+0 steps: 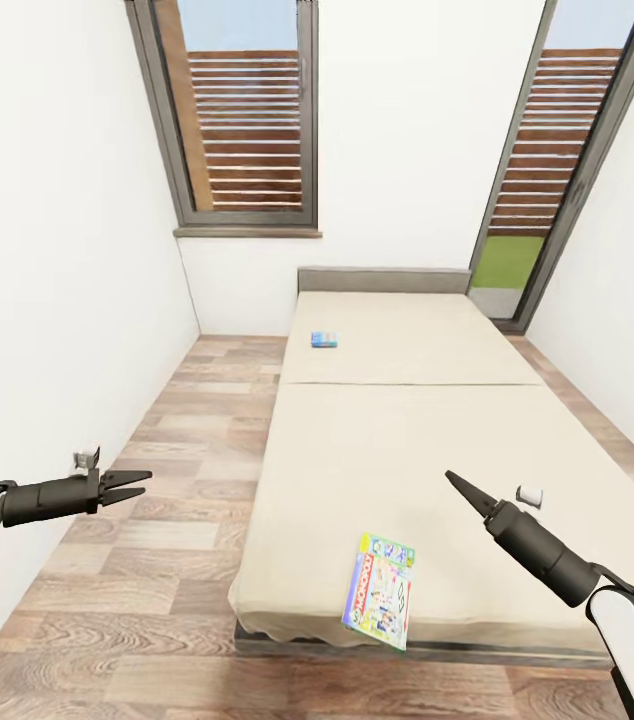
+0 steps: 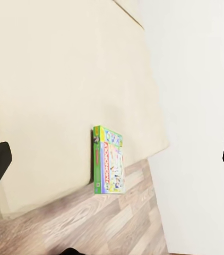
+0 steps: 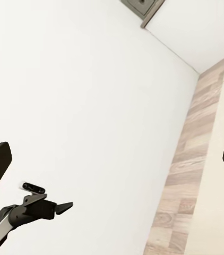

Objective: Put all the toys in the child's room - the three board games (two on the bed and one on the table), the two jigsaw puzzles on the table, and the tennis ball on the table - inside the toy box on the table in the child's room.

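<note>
Over the floor, left fingers (image 1: pixel 139 483) spread empty; above the bed (image 1: pixel 397 400), right fingers (image 1: pixel 462 487) spread open, empty.

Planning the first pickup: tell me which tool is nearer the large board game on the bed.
Right. The right tool hangs over the bed just beyond the large board game; the left tool is out over the floor.

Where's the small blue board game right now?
In the head view, the small blue board game lies on the bed's far half, near its left edge, just short of the headboard.

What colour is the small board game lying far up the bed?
Blue; the small board game shows best in the head view.
</note>
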Motion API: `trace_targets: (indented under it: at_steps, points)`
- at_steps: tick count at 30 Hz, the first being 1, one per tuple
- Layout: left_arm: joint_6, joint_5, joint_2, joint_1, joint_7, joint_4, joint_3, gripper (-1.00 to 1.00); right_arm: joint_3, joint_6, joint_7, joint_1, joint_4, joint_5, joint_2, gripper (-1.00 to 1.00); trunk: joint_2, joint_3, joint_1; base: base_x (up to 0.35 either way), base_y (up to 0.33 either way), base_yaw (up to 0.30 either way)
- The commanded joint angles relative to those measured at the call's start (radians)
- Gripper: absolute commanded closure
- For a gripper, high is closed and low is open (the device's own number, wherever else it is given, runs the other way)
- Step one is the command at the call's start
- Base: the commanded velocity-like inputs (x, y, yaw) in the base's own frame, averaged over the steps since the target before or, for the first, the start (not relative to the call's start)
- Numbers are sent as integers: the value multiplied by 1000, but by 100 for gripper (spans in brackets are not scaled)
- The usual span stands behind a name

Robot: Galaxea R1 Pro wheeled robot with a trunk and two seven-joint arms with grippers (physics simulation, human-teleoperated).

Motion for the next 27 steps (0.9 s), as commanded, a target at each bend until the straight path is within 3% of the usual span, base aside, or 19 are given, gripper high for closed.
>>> trace_targets:
  at_steps: [1, 27]
  points:
    - [10, -1, 0, 0, -4, 0, 1, -100, -1, 7, -2, -1, 0, -6, 0, -100, 0, 1, 0, 0, 0, 0]
    - [8, 1, 0, 2, -4, 0, 1, -100, 0, 9, -15, -1, 0, -6, 2, -100, 0, 43, 0, 0, 0, 0]
